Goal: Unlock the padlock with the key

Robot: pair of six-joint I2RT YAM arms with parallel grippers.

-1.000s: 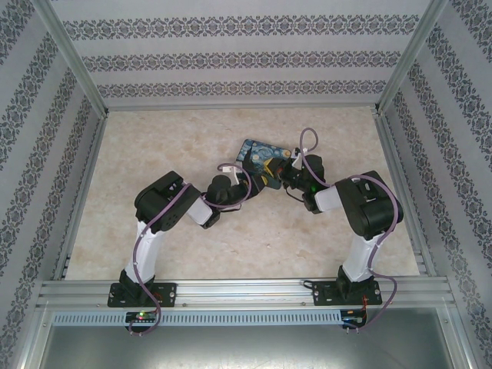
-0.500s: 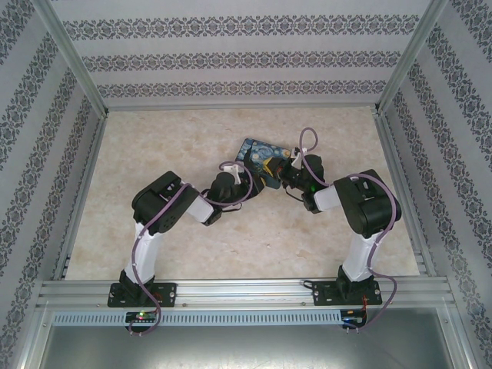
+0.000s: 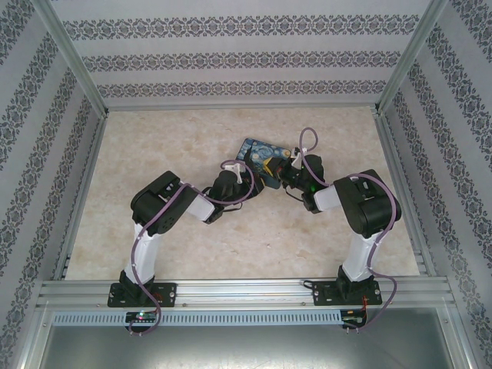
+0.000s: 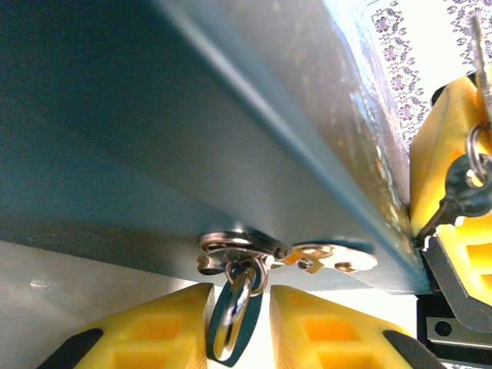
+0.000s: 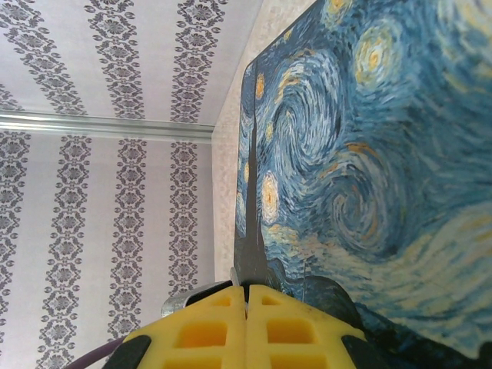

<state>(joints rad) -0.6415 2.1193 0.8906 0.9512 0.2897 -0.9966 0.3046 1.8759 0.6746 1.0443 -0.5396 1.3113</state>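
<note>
The left claw (image 4: 240,292), with chunky yellow fingers, is closing in around the tiny blue padlock (image 4: 231,329) with its thin shiny loop, likely to be holding it steady, though whether it is squeezing yet is hard to tell. The padlock is hanging from the flat metal latch (image 4: 327,258) on the smooth, swirly blue box (image 4: 154,138). Farther off, the right claw (image 4: 446,209) is pinching the small dark grey key (image 4: 460,187).

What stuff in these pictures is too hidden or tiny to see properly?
- Tiny blue padlock: left wrist view, lower part cut off by the bottom edge.
- Grey metal key: left wrist view, partly covered by the right end effector's yellow fingers.
- Left end effector: pinching the padlock or just beside it, unclear.
- Top view: padlock and key too small, tucked under the wrists.
</note>
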